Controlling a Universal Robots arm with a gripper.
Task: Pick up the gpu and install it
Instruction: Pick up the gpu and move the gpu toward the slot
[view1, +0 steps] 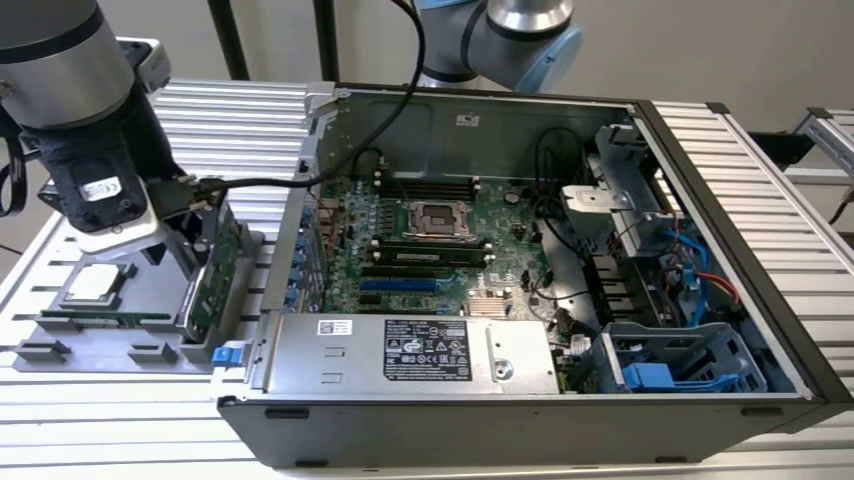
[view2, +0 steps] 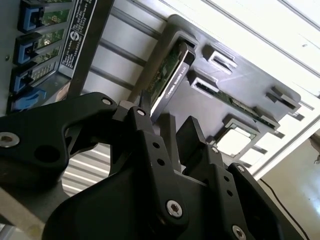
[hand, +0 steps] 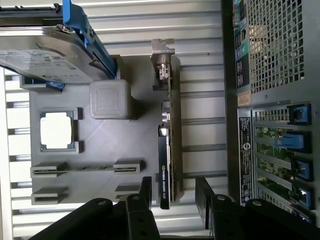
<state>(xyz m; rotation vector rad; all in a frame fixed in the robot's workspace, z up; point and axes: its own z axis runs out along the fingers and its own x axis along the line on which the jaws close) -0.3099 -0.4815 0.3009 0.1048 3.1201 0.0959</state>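
While the pincer (hand: 174, 181) hangs low over the grey parts tray (hand: 135, 145) on the slatted surface (view1: 107, 420), its jaws stand well apart and hold nothing. The gpu (hand: 166, 150) stands on edge in its tray slot, just beside the open computer case (view1: 441, 125). In the first wrist view, the end of the card away from its silver bracket (hand: 163, 47) lies in the gap between the two black fingers (hand: 146, 187).

From where I stand, the worry is centring. The card sits nearer one finger than the other. If the jaws close as they are, that finger would likely meet the card first and shove it sideways in the slot, tipping or jamming it.

The grip would also land near one end, so on a lift the card could swing down at the bracket end or slip between the pads. A tilted card might then scrape the tray wall or snag on the way out.

The hard drive (hand: 50, 55) with blue rails, the square processor (hand: 57, 131) and the thin memory stick (hand: 85, 169) share the tray. They lie well apart from the fingers, so I'd judge them safe unless the whole tray gets dragged.
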